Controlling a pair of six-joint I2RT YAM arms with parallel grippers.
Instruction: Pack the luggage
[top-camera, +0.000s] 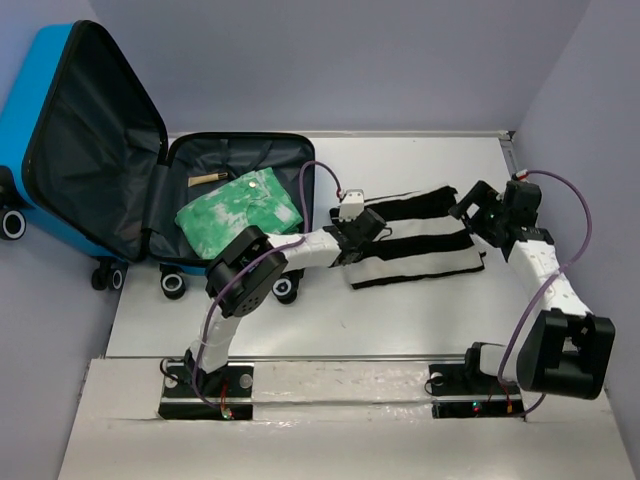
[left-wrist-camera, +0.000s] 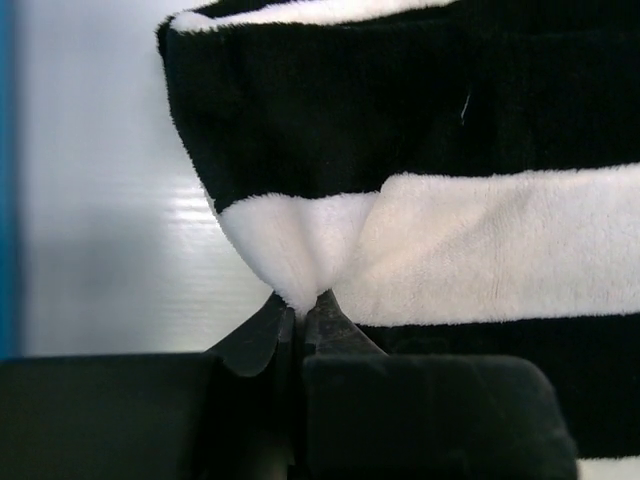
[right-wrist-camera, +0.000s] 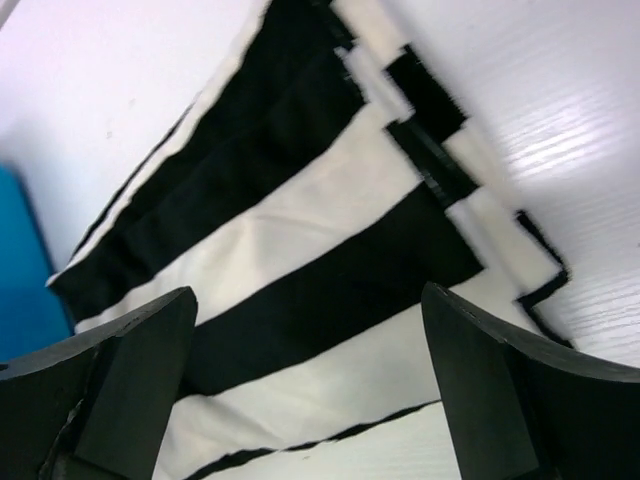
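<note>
Left gripper (left-wrist-camera: 300, 305) clamped edge pinch of striped cloth (left-wrist-camera: 480, 240) (centre frame); right gripper (right-wrist-camera: 310, 325) hung apart. Shallow hold could slip during haul toward luggage (top-camera: 35, 105), upper left.

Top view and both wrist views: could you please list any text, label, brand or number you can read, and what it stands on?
No text is readable in any view.
The tan tag in the luggage: too small to read.
The green-and-white cloth: pattern only, no letters.
The striped cloth: no label visible.
</note>
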